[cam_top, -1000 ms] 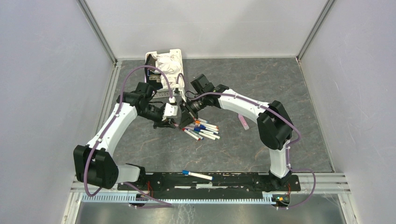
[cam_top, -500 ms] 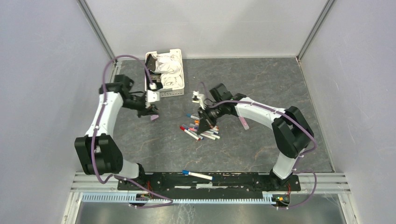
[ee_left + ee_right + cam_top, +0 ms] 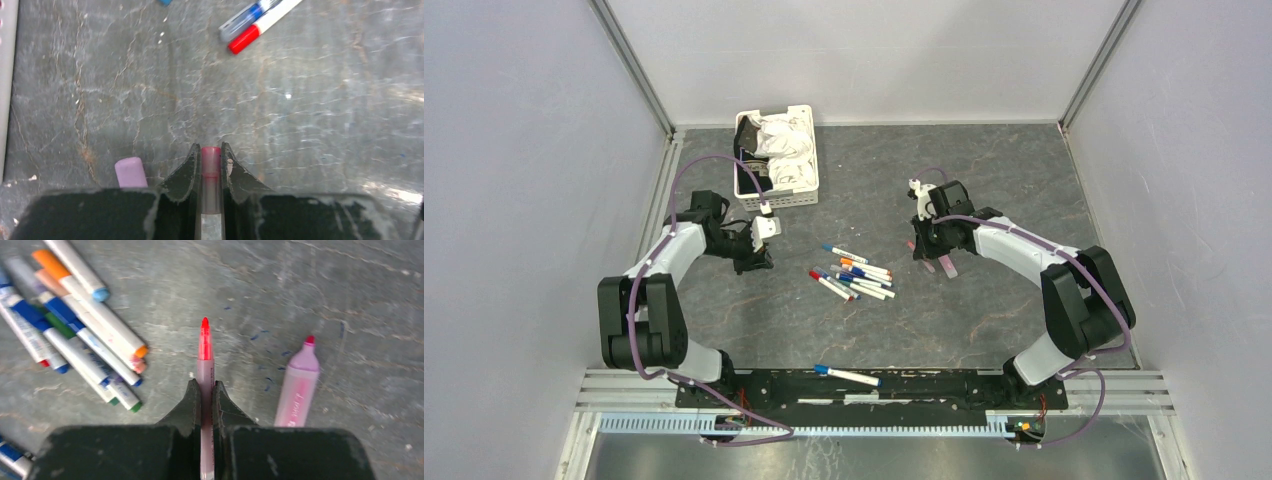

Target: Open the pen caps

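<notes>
My left gripper point(image 3: 211, 147) is shut on a short pink-red pen cap point(image 3: 211, 159) just above the floor; a lilac cap point(image 3: 131, 172) lies beside its left finger. In the top view the left gripper point(image 3: 760, 264) is left of the pile of pens point(image 3: 854, 278). My right gripper point(image 3: 205, 385) is shut on a thin pink pen point(image 3: 205, 355) whose bare red tip sticks out forward. An uncapped pink pen point(image 3: 297, 385) lies to its right, and the capped pens point(image 3: 75, 330) lie to its left. In the top view the right gripper point(image 3: 922, 250) is right of the pile.
A white slotted basket point(image 3: 784, 202) holding crumpled cloth stands at the back left. One blue-capped pen point(image 3: 846, 375) rests on the near rail between the arm bases. A red-capped pen point(image 3: 260, 27) of the pile shows ahead of the left gripper.
The two grippers, joined over the pile a second ago, have pulled apart. The left went left and down with the cap; the right went right and down with the pen.
</notes>
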{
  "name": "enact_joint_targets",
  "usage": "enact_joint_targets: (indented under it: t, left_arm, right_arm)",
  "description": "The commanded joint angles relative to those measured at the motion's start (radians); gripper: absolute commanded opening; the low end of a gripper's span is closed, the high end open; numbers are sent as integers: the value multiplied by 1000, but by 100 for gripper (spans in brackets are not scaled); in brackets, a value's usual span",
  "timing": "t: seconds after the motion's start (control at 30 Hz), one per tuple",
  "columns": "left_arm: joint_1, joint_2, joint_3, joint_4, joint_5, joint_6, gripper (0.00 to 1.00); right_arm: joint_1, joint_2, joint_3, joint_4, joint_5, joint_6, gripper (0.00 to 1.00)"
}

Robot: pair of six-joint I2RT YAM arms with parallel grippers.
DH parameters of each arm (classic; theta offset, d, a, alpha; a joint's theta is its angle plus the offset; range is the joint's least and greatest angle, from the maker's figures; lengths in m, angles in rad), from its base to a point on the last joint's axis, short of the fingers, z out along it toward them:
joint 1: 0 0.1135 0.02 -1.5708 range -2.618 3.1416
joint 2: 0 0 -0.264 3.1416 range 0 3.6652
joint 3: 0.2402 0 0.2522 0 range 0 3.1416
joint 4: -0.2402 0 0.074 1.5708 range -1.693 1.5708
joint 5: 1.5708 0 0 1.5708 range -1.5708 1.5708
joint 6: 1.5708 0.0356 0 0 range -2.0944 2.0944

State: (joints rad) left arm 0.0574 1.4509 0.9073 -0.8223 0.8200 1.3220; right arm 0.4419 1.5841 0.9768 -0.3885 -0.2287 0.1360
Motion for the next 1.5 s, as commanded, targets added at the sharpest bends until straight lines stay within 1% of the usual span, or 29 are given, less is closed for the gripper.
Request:
enact_joint_targets:
  t: [0.0,0.1,0.17,0.2,0.27,0.37,0.4,0.43,0.53,0.6,0.63,0.7,0.73,0.83,0.9,0.93,0.97,1.0,1.1,1.23,1.3,1.37,1.4,1.47]
  left_arm:
    - [-21,48,-37,238,-95,-172,2]
    - [-30,71,-55,299,-124,-211,6]
    - [-35,86,-58,311,-127,-215,14]
    - [-37,91,-60,315,-130,-220,20]
    - [-43,97,-59,318,-137,-224,27]
    - [-43,95,-56,309,-126,-220,40]
    - [-44,94,-49,296,-117,-216,45]
    - [-44,93,-39,277,-105,-212,48]
    - [-44,88,-4,219,-72,-206,52]
    - [-43,80,17,180,-45,-205,56]
    - [-43,77,30,154,-32,-192,61]
    - [-43,74,68,76,-5,-173,66]
    - [-41,74,97,45,9,-165,70]
    - [-30,60,166,-22,45,-173,73]
    - [-18,47,229,-67,69,-204,75]
    - [-12,44,271,-106,80,-211,83]
    - [-6,43,314,-149,89,-216,95]
    - [-1,41,357,-185,90,-242,99]
    - [22,33,474,-269,85,-318,100]
    - [52,6,551,-269,5,-487,100]
    - [62,-16,560,-259,-38,-543,100]
    - [73,-45,550,-242,-44,-565,100]
    - [75,-62,543,-221,-45,-584,100]
    - [79,-101,514,-167,-50,-630,100]
  right_arm:
    - [10,-49,-28,69,259,56,0]
    - [11,-28,-30,78,260,71,0]
    - [9,-18,-52,100,261,86,0]
    - [10,-18,-70,115,265,94,0]
    - [11,-18,-104,144,268,109,0]
    - [14,-9,-143,178,269,129,8]
    - [14,-10,-157,193,270,140,13]
    - [15,-11,-171,207,275,149,16]
    - [27,-13,-188,225,310,162,18]
    - [37,-22,-188,222,352,160,21]
    - [45,-32,-188,220,380,159,23]
    - [63,-60,-189,223,418,153,28]
    - [76,-74,-185,222,442,148,30]
    - [111,-107,-157,200,492,129,37]
    - [141,-133,-132,182,519,116,44]
    - [159,-148,-122,174,531,112,48]
    - [175,-160,-109,165,537,108,49]
    - [197,-173,-99,162,533,100,50]
    - [280,-188,-72,151,501,79,52]
    - [423,-187,-84,163,375,41,52]
    - [505,-183,-104,177,329,39,52]
    - [599,-166,-114,182,353,41,52]
    - [625,-153,-112,177,375,45,53]
    - [637,-123,-102,178,367,49,53]
